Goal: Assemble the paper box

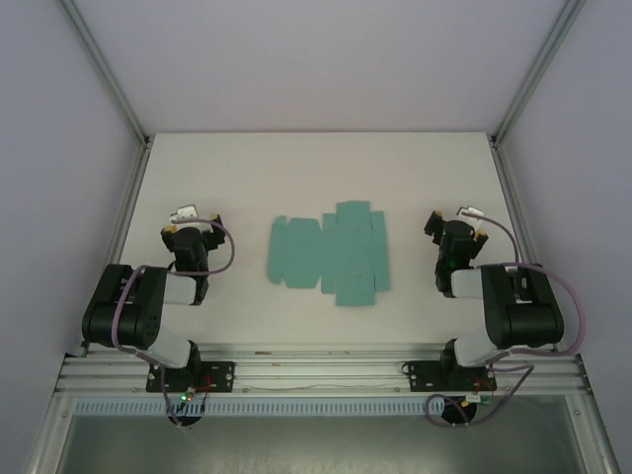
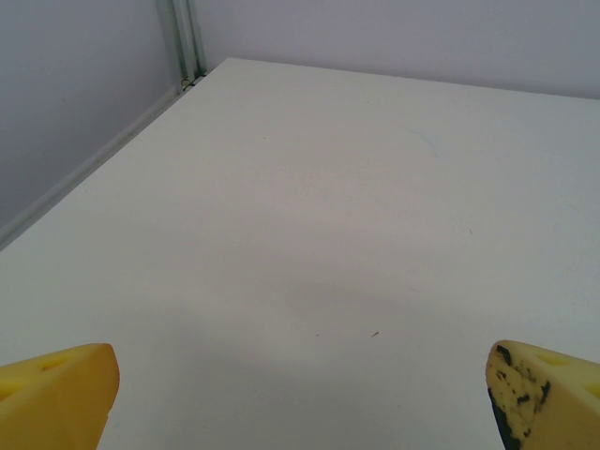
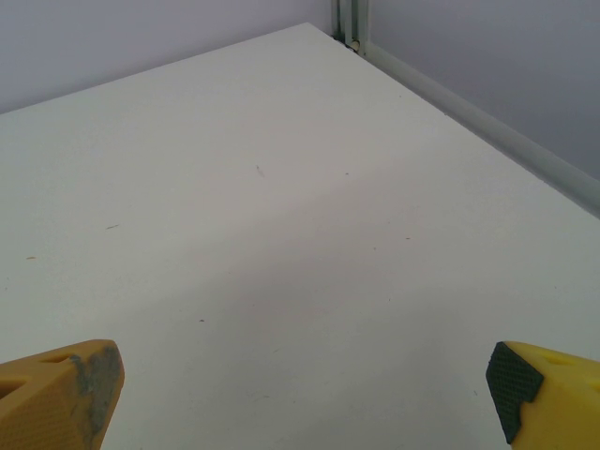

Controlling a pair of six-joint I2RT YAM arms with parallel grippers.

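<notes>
The paper box (image 1: 331, 254) is a flat teal-green die-cut sheet with flaps and tabs, lying unfolded in the middle of the white table (image 1: 316, 168). My left gripper (image 1: 188, 215) rests folded back at the left, well apart from the sheet. In the left wrist view its yellow fingertips (image 2: 56, 394) stand wide apart over bare table, so the left gripper (image 2: 305, 398) is open and empty. At the right, my right gripper (image 1: 464, 217) is likewise clear of the sheet. Its yellow fingertips (image 3: 61, 394) sit far apart, so the right gripper (image 3: 305, 394) is open and holds nothing.
Grey walls and aluminium frame posts (image 1: 104, 69) enclose the table on three sides. A corner post (image 2: 187, 42) shows far left in the left wrist view, another corner post (image 3: 352, 23) in the right wrist view. A metal rail (image 1: 316, 370) runs along the near edge.
</notes>
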